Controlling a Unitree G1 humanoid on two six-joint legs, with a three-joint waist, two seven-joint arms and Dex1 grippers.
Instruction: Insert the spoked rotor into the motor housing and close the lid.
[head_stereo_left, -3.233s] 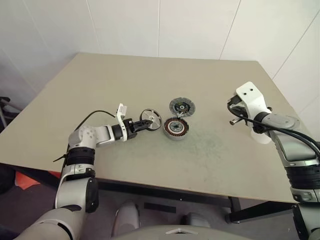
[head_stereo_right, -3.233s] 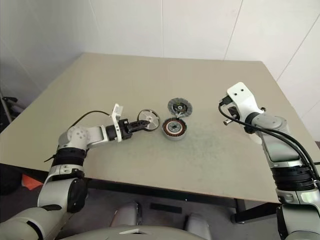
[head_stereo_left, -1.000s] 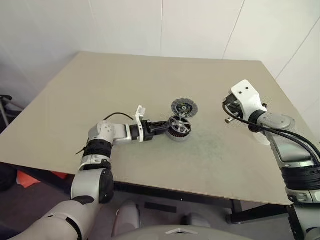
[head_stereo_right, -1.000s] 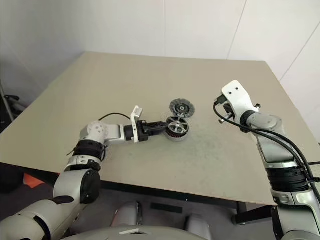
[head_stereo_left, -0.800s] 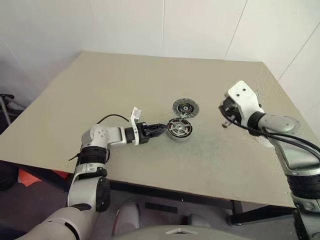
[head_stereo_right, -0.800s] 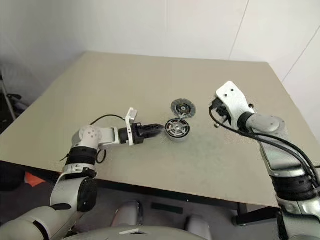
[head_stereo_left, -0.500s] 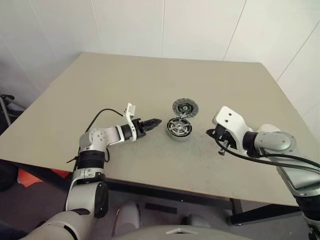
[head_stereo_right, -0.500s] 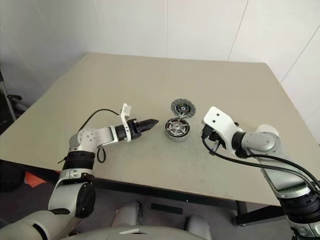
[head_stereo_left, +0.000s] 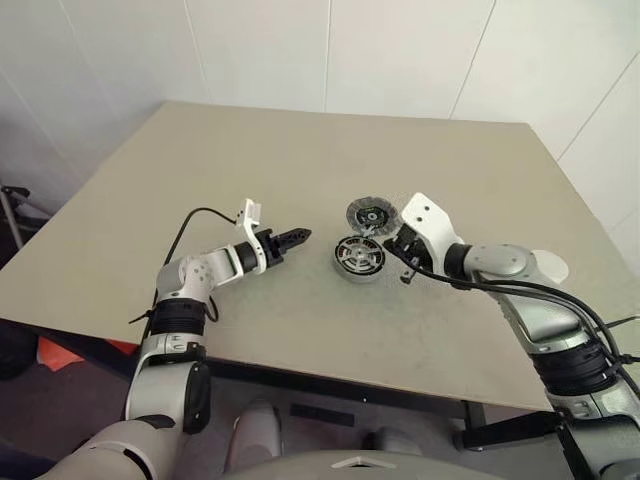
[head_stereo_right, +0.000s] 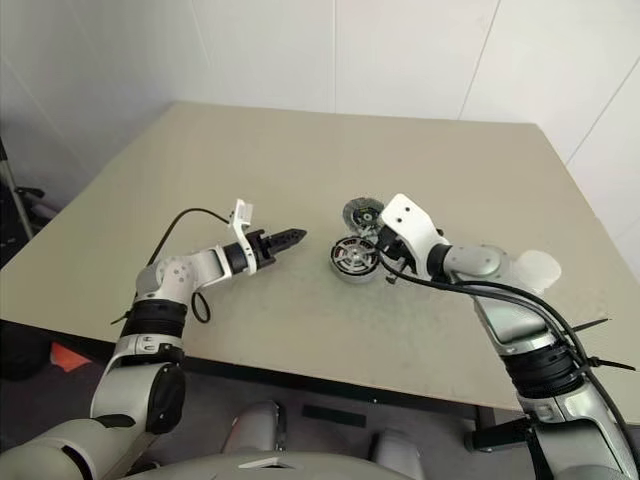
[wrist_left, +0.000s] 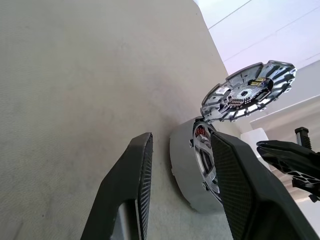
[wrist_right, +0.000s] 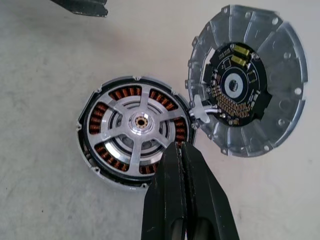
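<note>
Rotor: we are seeing the spoked rotor (wrist_right: 138, 121) sitting inside the motor housing (wrist_right: 102, 162), spokes level, copper windings showing between them; it appears seated, though we cannot confirm full depth.

Housing position: it is resting on the table (head_stereo_left: 200, 160) near the middle, between the two arms.

Lid: the lid (wrist_right: 250, 85) is lying open just beside the housing, circuit side up, and is joined to it by a small white link at the rim.

Left gripper: the left gripper (head_stereo_left: 291, 238) is hovering near the housing with its fingers (wrist_left: 134, 185) partly spread and nothing between them.

Right gripper: the right gripper (wrist_right: 181, 150) is pointing slantwise at the right side of the housing with its jaws pressed together, holding nothing.

Handling, our judgement: we are treating the lid as rigid, light metal with a smooth face and a fragile exposed board. Best hold is the ribbed outer rim, away from the link and the board; a push with closed fingertips under the free edge may also swing it over.

Risk: the housing is looking free to slide on the table.
</note>
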